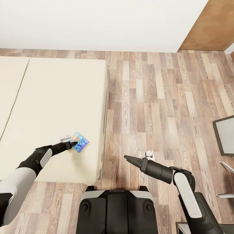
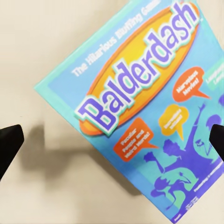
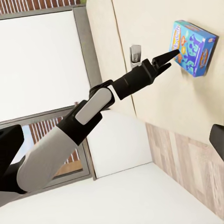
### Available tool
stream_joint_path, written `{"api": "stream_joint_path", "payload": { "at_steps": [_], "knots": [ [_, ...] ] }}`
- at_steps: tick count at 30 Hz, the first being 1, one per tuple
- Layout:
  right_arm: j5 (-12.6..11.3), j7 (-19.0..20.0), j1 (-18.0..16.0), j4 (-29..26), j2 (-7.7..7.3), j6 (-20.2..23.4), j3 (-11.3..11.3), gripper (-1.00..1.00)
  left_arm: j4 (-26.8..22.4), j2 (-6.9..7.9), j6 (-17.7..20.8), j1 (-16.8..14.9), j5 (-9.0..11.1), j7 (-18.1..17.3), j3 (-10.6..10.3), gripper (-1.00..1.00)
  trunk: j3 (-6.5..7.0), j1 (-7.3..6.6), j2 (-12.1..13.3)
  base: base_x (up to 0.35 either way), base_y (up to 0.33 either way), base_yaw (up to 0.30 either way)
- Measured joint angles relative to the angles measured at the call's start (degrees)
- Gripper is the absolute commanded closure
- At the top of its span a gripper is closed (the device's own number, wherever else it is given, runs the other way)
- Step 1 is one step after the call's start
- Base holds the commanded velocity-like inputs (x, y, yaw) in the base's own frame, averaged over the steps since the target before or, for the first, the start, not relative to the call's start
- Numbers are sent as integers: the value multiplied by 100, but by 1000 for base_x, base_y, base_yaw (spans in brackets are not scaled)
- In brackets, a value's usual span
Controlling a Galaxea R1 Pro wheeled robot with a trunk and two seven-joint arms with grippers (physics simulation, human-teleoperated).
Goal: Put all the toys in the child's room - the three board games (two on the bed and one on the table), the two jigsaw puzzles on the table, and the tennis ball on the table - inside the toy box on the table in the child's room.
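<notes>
Blue and flat, the small board game (image 1: 80, 142) lies on the bed (image 1: 58, 107) near its right edge, directly under the left gripper (image 1: 74, 141). In the left wrist view the two black fingertips (image 2: 10, 142) stand wide apart, the left one over bare mattress, the right one over the box (image 2: 140, 107), which sits skewed between them, its edges slanted to the line the jaws would close along. My judgement: a wrist turn would square the grasp before descending. The left arm is far nearer; the right gripper (image 1: 127, 158) hangs over the plank floor (image 1: 156, 97) beside the bed, its jaws open. A small white object (image 1: 65, 136) lies just beside the game. Beyond, bare mattress, then the white wall (image 1: 97, 22).
</notes>
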Motion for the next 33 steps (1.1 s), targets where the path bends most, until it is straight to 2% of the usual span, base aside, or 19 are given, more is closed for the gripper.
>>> {"api": "stream_joint_path", "payload": {
  "at_steps": [16,19,22,26,33],
  "knots": [
    [8,-1,1,0,-9,-5,-37,-100,-258,-26,-38,0,-8,4,4,-100,0,0,0,0,0,0],
    [8,0,1,0,-9,-5,-38,-100,-277,-26,-164,0,-13,22,4,-100,0,0,0,0,0,0],
    [8,0,2,0,-9,-5,-39,-100,-269,-26,-401,0,-9,239,4,-100,0,0,0,0,0,0],
    [8,0,3,0,-9,-5,-39,-100,-260,-27,-499,0,1,513,1,-100,0,0,0,0,0,0],
    [7,-1,3,0,-12,-6,-46,-100,-258,-27,-511,-1,1,588,-7,-100,0,0,0,0,0,0]
  ]
}}
